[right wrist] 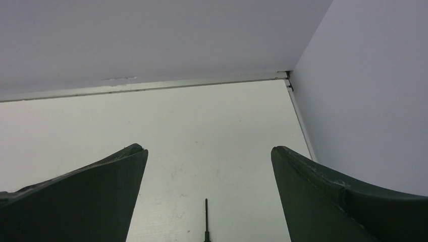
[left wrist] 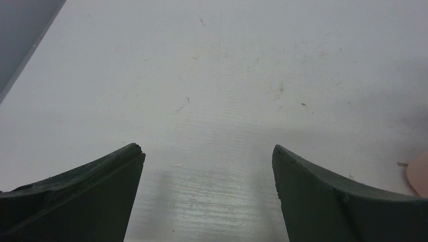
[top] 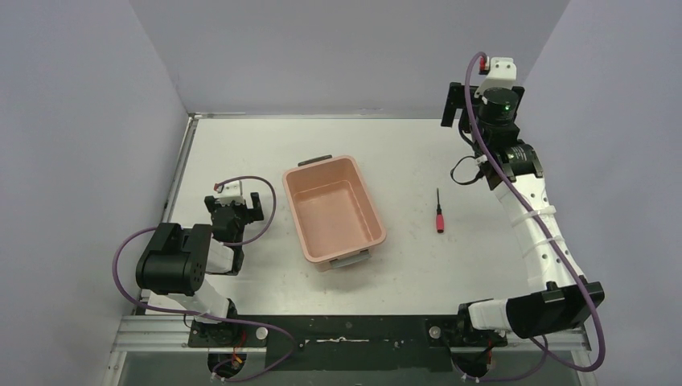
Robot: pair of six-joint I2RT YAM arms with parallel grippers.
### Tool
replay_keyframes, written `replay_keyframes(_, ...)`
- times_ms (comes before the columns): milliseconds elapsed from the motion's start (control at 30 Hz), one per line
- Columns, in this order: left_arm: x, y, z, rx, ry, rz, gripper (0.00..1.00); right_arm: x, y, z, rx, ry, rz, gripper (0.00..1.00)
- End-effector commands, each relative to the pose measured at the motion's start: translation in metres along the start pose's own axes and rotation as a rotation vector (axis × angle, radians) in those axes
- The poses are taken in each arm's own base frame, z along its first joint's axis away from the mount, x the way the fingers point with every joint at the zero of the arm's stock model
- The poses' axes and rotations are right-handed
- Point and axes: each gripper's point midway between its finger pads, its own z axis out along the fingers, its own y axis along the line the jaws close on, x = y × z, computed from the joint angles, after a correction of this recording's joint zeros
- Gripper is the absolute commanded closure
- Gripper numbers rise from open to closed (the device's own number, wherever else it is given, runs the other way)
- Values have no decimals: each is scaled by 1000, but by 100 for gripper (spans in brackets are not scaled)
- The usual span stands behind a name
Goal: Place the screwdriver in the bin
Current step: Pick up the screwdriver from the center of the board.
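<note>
The screwdriver (top: 439, 213) lies flat on the white table (top: 418, 265), well to the right of the bin (top: 334, 217) and apart from it. Its red handle points toward the arms and its thin black shaft toward the back wall. In the right wrist view only the shaft (right wrist: 206, 217) shows, at the bottom edge between the two fingers.

The bin stands open and upright near the table's middle, slightly skewed, with a dark handle (top: 315, 160) on its far short end and a grey one (top: 351, 260) on its near end.

The right gripper (right wrist: 209, 149) hangs at the far right, beyond the screwdriver, its jaws spread wide and holding nothing. The left gripper (left wrist: 208, 151) sits low over bare table left of the bin, jaws equally wide and empty, with a sliver of pink (left wrist: 419, 174) at that view's right edge.
</note>
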Motion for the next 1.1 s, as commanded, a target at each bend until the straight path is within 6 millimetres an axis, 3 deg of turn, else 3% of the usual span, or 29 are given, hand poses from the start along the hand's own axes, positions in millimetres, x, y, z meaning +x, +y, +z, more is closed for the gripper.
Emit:
replay_keyframes(0,-17,-2,6,6,-55,-1,3,14,3,6,-22,96,20,0)
replay_keyframes(233,-17,-2,6,6,-54,0,3,63,9,29,-45,267,11,0)
replay_keyframes(500,-17,-2,6,6,-55,-1,3,169,10,45,-42,563,15,0)
replay_keyframes(767,-17,-2,5,5,-55,-2,3,261,5,30,-42,744,38,0)
replay_keyframes(1067,-17,-3,5,6,-54,-2,3,327,18,6,-102,885,85,9)
